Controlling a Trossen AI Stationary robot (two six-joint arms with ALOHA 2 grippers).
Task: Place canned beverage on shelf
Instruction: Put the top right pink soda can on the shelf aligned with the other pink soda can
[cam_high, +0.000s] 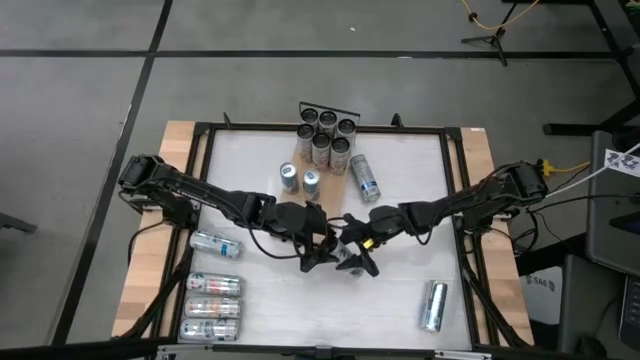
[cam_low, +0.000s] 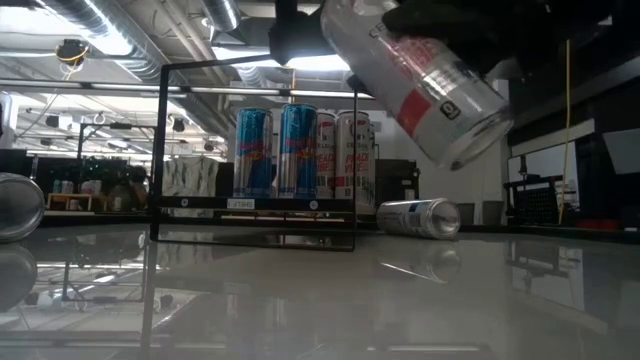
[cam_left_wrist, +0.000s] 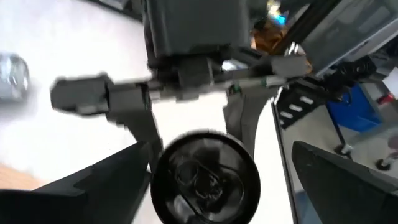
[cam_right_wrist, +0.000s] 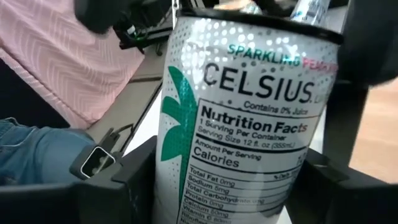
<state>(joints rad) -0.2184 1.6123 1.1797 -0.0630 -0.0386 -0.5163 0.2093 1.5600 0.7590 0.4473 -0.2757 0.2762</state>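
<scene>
A white worktop (cam_high: 400, 200) with wooden edges is seen, an industrial room behind. A can (cam_right_wrist: 242, 118) lettered "CELSIUS" and "Nutrition Facts" is clasped between the right fingers (cam_right_wrist: 348, 186) and lifted tilted above the worktop. The left fingers (cam_left_wrist: 93, 186) are spread apart around its top. The shelf (cam_high: 322, 165), stocked with upright cans, lies beyond both.

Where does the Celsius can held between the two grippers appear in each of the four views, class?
High view: the Celsius can sits at table centre, mostly hidden where the arms meet.
Low view: top right, tilted, lifted off the table.
Left wrist view: bottom centre, seen end-on.
Right wrist view: fills the middle, label facing.
Shared landmark: the standing cans on the shelf.
</scene>
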